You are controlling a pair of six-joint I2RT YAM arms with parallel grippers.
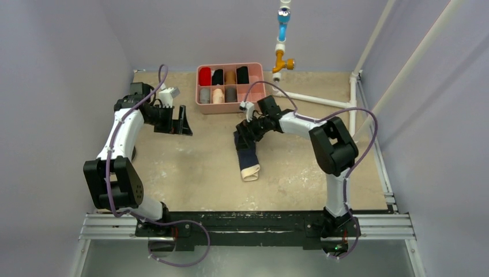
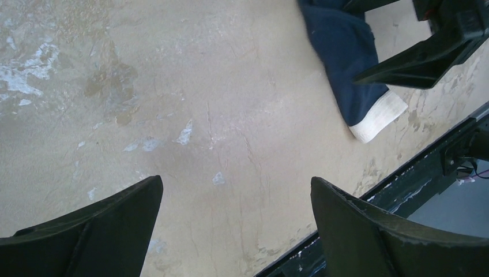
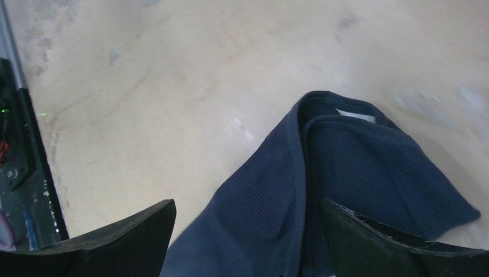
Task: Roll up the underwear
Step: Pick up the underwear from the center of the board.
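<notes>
Underwear (image 1: 247, 154): lay as a long, narrow navy strip mid-counter (image 1: 184, 173), running near to far.
Cream band (image 1: 250, 171): formed the near end, flat on the surface and pointing toward the arm bases.
Far end of the fabric: was bunched in loose, doubled folds and sat between the right tool's fingers (image 3: 392, 242).
Right tool (image 1: 242, 137): was spread wide, straddling that rumpled end with nothing clamped.
Left tool (image 1: 176, 122): was likewise released and empty, hanging over bare counter well apart from the garment.
Step in hand: looked like taking hold of the far end to begin the roll.
Doing it well: the pinch would need to catch every layer at the very edge. The first turn should be tucked tight and square to the strip, then rolled toward the band.
Helping arm: pinning the band end with the left tool would probably keep the strip from sliding.
Risk: a grab on one layer only would likely open the fold.
Pink bin (image 1: 228, 108): stood just beyond, holding finished rolls (image 1: 217, 77).
</notes>
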